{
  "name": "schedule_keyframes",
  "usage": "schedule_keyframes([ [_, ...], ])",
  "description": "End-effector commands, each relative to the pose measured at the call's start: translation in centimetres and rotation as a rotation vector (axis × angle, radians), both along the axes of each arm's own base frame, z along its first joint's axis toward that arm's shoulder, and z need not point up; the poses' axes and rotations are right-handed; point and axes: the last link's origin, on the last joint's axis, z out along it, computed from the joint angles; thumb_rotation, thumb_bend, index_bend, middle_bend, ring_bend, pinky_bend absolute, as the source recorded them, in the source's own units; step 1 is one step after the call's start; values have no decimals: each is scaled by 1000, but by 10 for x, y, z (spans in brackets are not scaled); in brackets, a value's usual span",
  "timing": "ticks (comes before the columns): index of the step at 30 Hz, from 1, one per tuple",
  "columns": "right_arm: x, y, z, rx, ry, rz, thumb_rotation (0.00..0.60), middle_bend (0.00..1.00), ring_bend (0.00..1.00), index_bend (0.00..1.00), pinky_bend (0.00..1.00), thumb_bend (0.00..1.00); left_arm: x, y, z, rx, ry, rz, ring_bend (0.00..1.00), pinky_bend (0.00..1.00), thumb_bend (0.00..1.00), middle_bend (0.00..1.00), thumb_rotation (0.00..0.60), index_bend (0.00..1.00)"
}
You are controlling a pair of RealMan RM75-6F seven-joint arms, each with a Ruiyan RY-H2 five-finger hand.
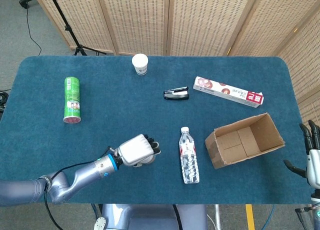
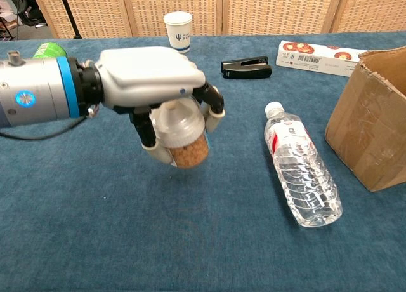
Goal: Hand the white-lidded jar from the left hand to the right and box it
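My left hand grips the white-lidded jar from the side and holds it lifted over the blue table, near the front middle. The jar has a clear body with brown contents; in the head view only a sliver of the jar shows under the hand. My right hand hangs open at the far right edge of the head view, beyond the table, right of the open cardboard box. The chest view does not show the right hand.
A water bottle lies between the jar and the box. A black stapler, a long red-and-white carton, a paper cup and a green can lie further back.
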Motion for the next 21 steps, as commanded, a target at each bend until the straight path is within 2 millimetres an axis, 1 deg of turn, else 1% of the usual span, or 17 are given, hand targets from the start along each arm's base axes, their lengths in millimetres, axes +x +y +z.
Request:
schedule_keyframes([
  [1, 0, 0, 0, 1, -2, -1, 600, 0, 0, 17, 6, 0, 5, -6, -12, -5, 20, -21, 497, 571, 143, 539, 600, 663],
  [4, 0, 0, 1, 3, -5, 1, 600, 0, 0, 17, 6, 0, 9, -10, -26, -10, 31, -22, 496, 572, 136, 539, 600, 662],
  [6, 0, 0, 2, 1, -8, 1, 600, 0, 0, 17, 5, 0, 9, -11, -31, -9, 42, -21, 494, 572, 97, 538, 600, 662],
  [7, -1, 1, 2, 1, -9, 0, 600, 0, 0, 17, 5, 0, 8, -12, -34, -13, 50, -16, 473, 572, 55, 517, 600, 659],
  [9, -1, 1, 3, 0, -10, -1, 600, 0, 0, 17, 5, 0, 8, -13, -37, -21, 61, -9, 372, 567, 6, 411, 600, 617],
  [10, -1, 0, 3, -1, -11, -1, 600, 0, 0, 17, 6, 0, 8, -13, -38, -21, 65, -8, 261, 531, 0, 290, 600, 544],
  [11, -1, 0, 3, -1, -12, -1, 600, 0, 0, 17, 6, 0, 7, -14, -38, -22, 69, -4, 143, 456, 0, 158, 600, 424],
  [12, -1, 0, 3, -1, -12, -1, 600, 0, 0, 17, 5, 0, 7, -14, -38, -21, 69, -2, 81, 388, 0, 88, 600, 324],
  [13, -1, 0, 3, -1, -12, -1, 600, 0, 0, 17, 6, 0, 7, -13, -35, -15, 63, 1, 17, 286, 0, 16, 600, 172],
  [15, -1, 0, 3, 0, -12, -1, 600, 0, 0, 17, 6, 0, 9, -14, -32, -11, 48, 4, 0, 183, 0, 0, 600, 23],
  [16, -1, 0, 3, 1, -11, -1, 600, 0, 0, 17, 6, 0, 9, -13, -30, -11, 43, 6, 0, 163, 0, 0, 600, 0],
  [17, -1, 0, 2, 4, -11, -1, 600, 0, 0, 17, 6, 0, 10, -13, -27, -5, 30, 7, 0, 157, 0, 0, 600, 0],
  [21, 0, 1, 2, 6, -11, 1, 600, 0, 0, 17, 6, 0, 10, -5, -6, 62, -25, 3, 0, 142, 0, 0, 600, 0],
])
